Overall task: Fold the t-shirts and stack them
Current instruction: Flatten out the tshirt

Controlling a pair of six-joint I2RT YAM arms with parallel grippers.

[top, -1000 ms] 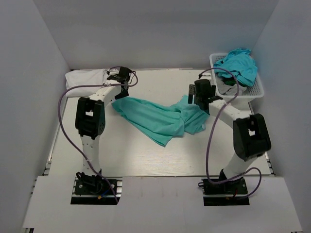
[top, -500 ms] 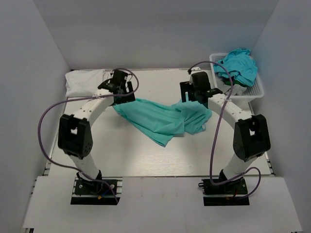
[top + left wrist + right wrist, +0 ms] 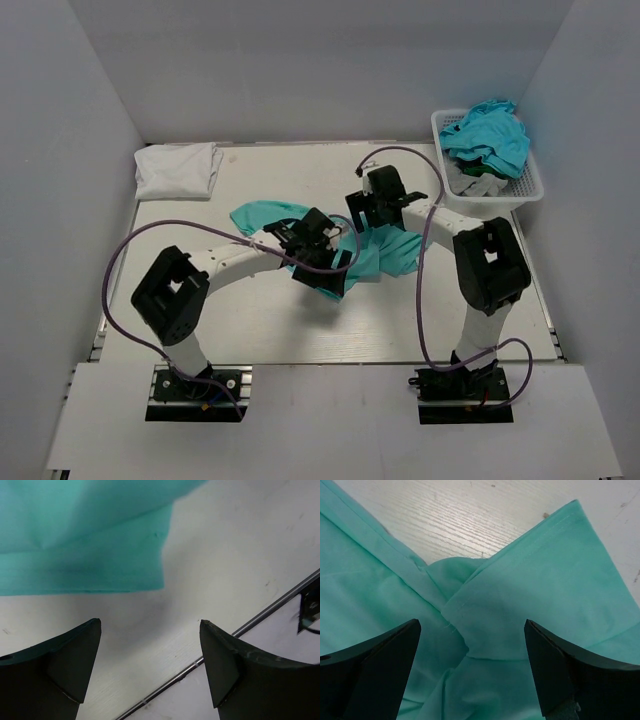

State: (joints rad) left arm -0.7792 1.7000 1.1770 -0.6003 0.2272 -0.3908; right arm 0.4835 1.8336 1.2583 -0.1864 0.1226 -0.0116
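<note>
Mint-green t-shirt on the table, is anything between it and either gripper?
Nothing visible. The open right gripper hangs directly over the mint-green t-shirt; the open left gripper faces its hem corner unobstructed.

Probably a lab bench, grey enclosure walls (image 3: 320, 70), white table (image 3: 300, 320)

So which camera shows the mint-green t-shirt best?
Top external: the mint-green t-shirt lies crumpled, its spread visible though the left arm and right arm cover parts. Left wrist catches only one hemmed corner; right wrist is a close-up of overlapping seamed folds, no overall shape.
</note>
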